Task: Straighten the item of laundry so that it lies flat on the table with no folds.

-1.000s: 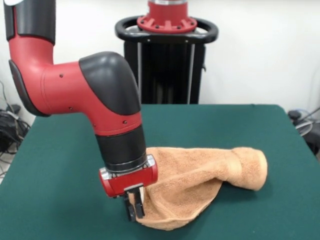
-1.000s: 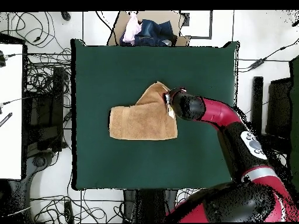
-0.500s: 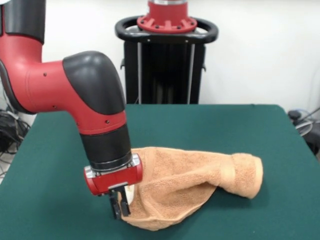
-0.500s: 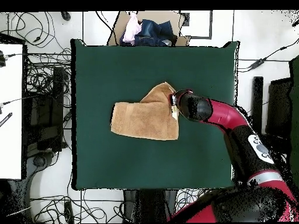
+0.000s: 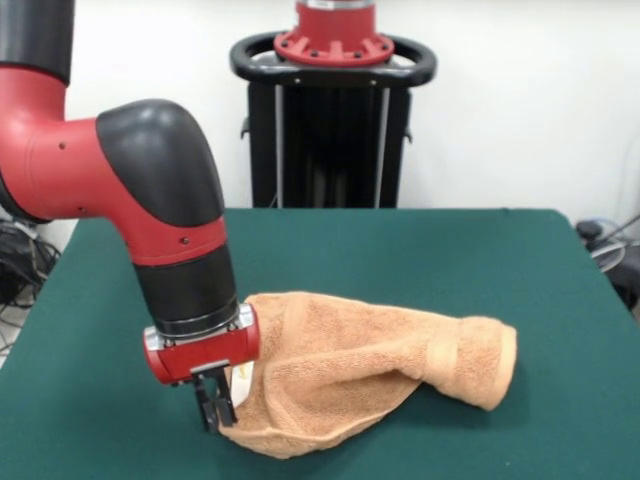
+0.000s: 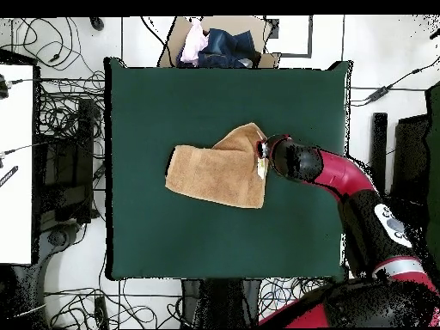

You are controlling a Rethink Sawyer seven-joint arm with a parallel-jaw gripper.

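Note:
The orange-tan towel (image 5: pixel 370 365) lies rumpled and partly folded on the green table (image 5: pixel 470 260). Its right end is rolled into a thick fold and one woven band crosses it there. My gripper (image 5: pixel 213 410) is shut on the towel's left edge, low over the table, with a small white label beside the fingers. In the overhead view the towel (image 6: pixel 215 172) stretches left from the gripper (image 6: pixel 261 161), with a flap turned up toward the far edge.
The robot's black pedestal (image 5: pixel 332 110) stands behind the table. In the overhead view a cardboard box with clothes (image 6: pixel 219 43) sits past the table's top edge, and cables (image 6: pixel 64 112) and a white desk (image 6: pixel 15 163) lie to the left.
My gripper has dragged the towel edge left in the front view, right in the overhead view. The towel's other end has moved much less, so the towel has stretched out a little.

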